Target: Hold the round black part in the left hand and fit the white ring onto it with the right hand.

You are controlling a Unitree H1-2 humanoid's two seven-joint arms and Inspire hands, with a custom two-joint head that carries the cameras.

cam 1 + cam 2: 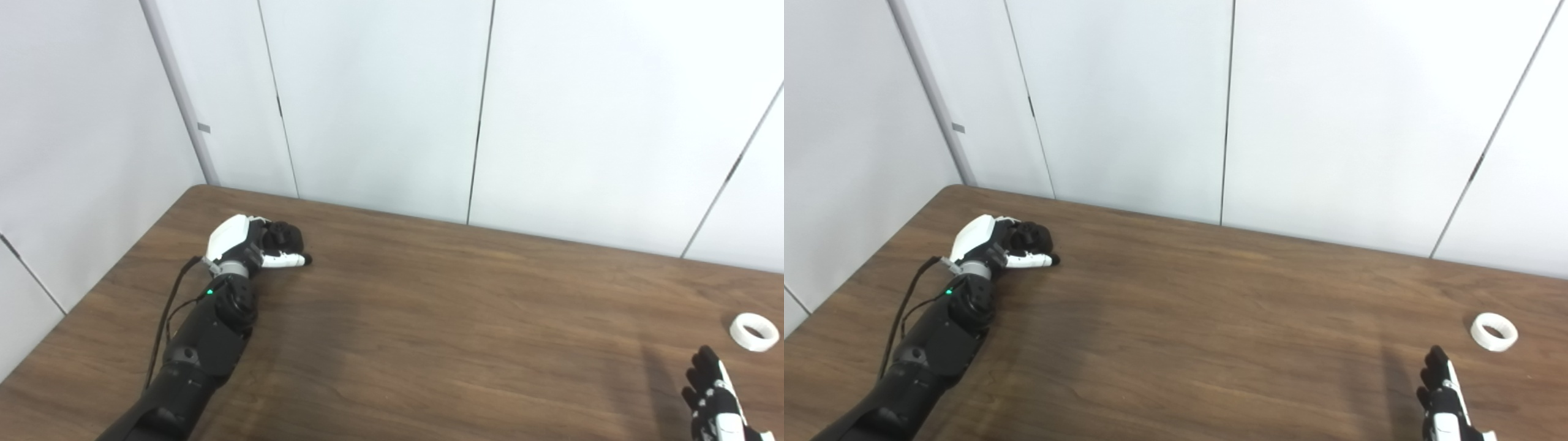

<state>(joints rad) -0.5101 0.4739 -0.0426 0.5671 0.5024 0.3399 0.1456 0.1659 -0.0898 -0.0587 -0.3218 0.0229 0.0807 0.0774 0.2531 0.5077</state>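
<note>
My left hand (257,245) lies on the far left of the brown table (429,318), its fingers curled over a round black part (286,235) and its white thumb stretched along the near side. The part is mostly covered by the fingers. The white ring (754,331) lies flat on the table at the far right. My right hand (713,398) comes in at the bottom right corner with its fingers spread and nothing in them, a short way in front of and to the left of the ring (1493,331).
White wall panels (380,104) stand right behind the table's far edge and along its left side. A black cable (168,306) runs along my left forearm.
</note>
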